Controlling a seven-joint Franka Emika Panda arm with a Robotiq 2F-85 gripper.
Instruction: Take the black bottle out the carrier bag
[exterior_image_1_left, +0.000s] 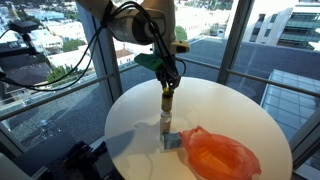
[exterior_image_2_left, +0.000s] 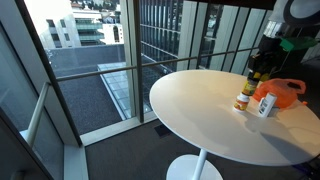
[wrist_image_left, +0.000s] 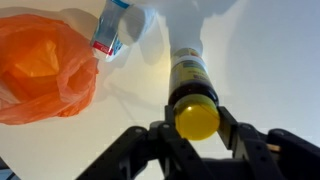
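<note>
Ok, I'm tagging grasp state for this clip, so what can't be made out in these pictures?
1. Wrist view: the underside of the black bottle; its yellow cap faces the camera.
2. All views: what is inside the orange bag; its crumpled plastic hides it.
3. Wrist view: the white container label, blurred and cut off by the top edge.
4. Both exterior views: the opening of the gripper, too small to tell.

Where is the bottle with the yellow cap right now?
In the wrist view the yellow-capped bottle is above the white table, its cap between the fingers of the gripper; the orange bag lies to its left there.
</note>
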